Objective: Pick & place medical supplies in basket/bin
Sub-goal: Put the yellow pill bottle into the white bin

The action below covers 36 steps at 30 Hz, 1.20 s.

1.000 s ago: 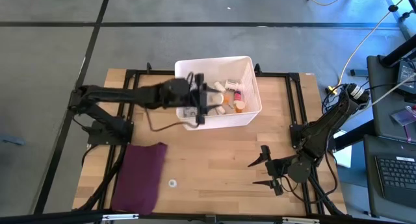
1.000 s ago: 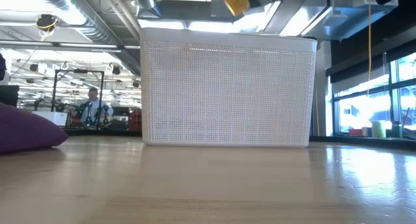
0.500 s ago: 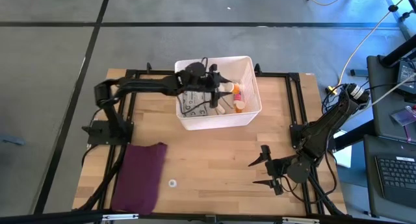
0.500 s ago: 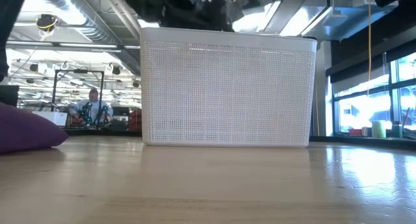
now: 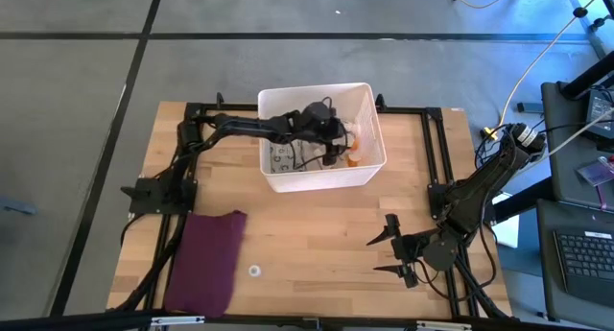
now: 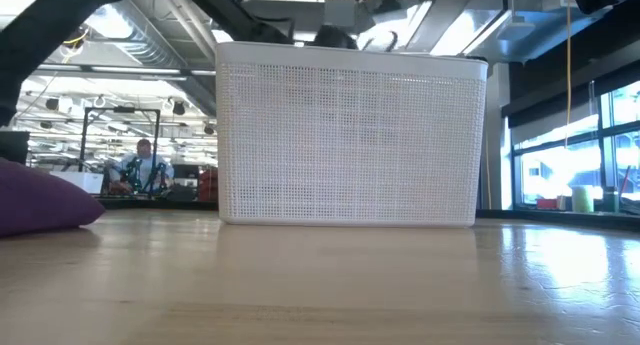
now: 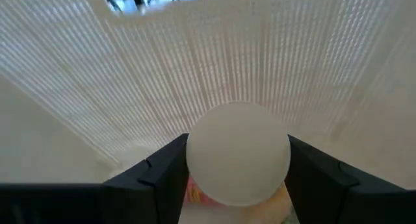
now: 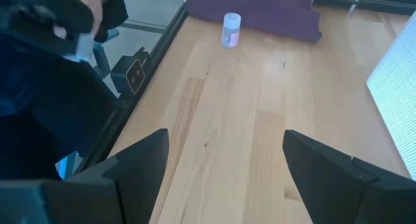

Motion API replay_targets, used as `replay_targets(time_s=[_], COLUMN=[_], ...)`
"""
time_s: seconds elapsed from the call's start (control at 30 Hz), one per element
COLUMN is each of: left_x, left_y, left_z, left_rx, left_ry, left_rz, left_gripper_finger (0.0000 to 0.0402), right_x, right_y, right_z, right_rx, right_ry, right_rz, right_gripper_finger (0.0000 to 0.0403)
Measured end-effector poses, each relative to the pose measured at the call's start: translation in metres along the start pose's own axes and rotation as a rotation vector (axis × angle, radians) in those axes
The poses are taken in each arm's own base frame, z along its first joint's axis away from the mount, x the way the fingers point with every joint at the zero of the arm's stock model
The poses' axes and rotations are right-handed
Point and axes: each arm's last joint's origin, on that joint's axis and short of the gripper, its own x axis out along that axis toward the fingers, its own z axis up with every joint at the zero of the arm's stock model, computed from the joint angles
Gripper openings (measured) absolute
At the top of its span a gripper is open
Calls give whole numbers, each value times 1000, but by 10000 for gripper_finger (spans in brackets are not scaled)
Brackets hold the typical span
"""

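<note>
- Placing step in hand: left gripper (image 5: 338, 149) reaches over the white bin (image 5: 369, 168), clamped on a round white-capped bottle (image 7: 238, 160).
- Next move, likely: spread fingers, drop it among supplies inside.
- Right gripper (image 5: 387, 254) waits near the bin's front, jaws wide, empty.
- One vial (image 8: 231, 29) stands beside the maroon cloth (image 5: 206, 259).

A white bin (image 5: 369, 168) stands at the table's (image 5: 317, 235) far middle, with the left arm reaching inside. Bare wood lies in front, between a maroon cloth (image 5: 206, 259), a small vial (image 5: 254, 271) and the right gripper (image 5: 386, 254).
</note>
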Motion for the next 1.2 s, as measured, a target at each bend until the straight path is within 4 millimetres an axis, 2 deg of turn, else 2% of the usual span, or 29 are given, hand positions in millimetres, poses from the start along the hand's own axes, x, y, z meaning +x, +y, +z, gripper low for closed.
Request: replay_targets(time_s=[0.37,1.2], left_x=[14,15], left_y=[-2,-3], left_z=[-26,-28], left_rx=[-16,-24], left_ry=[109,118], left_rz=[-23,-23], left_gripper_finger=[213,226], right_x=[0,0], right_y=[0,0], right_z=[-1,-1], right_rx=[-2,-3], right_ry=[5,5], right_rz=[-2,-2], right_gripper_finger=[304,304])
